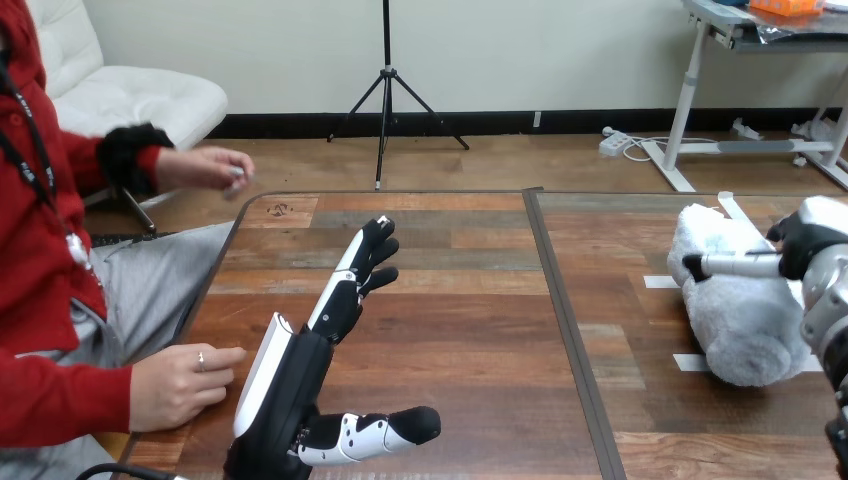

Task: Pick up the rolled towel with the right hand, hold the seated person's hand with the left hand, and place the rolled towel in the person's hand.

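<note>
Right hand (812,250) is running off the view's right edge, touching the rolled towel (745,325); can't tell its grip. Towel is lying on the worktop's (450,330) right half. Left hand (290,380) is reaching over the left half, fingers (365,255) straight, thumb out. Person's hand (185,385) is resting at the left edge, just beside it, not touching.

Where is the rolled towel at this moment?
In the head view, the rolled towel lies on the right side of the table, among white tape marks, with the robot's right hand touching its right edge.
</note>
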`<action>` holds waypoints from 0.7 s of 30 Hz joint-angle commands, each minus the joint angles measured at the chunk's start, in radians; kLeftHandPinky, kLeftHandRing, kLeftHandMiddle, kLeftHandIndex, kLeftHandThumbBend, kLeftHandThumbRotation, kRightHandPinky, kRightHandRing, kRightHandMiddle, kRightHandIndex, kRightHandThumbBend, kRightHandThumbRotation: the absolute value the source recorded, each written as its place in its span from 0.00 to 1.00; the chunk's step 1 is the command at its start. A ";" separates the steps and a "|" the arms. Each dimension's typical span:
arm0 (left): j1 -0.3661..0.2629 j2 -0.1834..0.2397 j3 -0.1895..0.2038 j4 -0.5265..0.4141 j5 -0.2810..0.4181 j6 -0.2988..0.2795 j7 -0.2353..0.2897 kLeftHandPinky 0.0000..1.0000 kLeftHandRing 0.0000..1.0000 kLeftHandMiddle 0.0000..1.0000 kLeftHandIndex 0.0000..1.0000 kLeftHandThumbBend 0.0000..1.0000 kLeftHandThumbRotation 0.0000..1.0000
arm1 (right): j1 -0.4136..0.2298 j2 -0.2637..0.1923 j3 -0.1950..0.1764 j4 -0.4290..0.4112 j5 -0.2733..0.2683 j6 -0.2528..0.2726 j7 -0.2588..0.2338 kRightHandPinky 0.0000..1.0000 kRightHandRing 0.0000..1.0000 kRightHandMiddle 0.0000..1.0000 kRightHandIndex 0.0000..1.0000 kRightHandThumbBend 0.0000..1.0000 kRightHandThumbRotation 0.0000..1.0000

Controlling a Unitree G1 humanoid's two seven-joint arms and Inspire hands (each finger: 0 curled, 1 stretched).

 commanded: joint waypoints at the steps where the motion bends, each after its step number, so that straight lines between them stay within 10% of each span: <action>1: -0.015 0.012 0.012 -0.076 -0.009 0.001 -0.005 0.86 0.94 0.97 0.97 1.00 0.66 | -0.008 0.043 0.032 -0.007 -0.025 -0.016 0.007 0.74 0.85 0.85 0.91 1.00 0.76; 13: 0.002 0.022 0.007 -0.118 -0.030 0.010 -0.024 0.86 0.94 0.97 0.97 1.00 0.66 | 0.023 0.074 0.062 -0.003 -0.050 -0.012 -0.004 0.71 0.88 0.88 0.94 1.00 0.83; 21: 0.022 0.015 0.045 -0.155 0.026 0.016 -0.006 0.83 0.91 0.96 0.95 1.00 0.70 | 0.054 0.114 0.009 -0.004 0.003 0.005 -0.059 0.69 0.88 0.88 0.95 1.00 0.71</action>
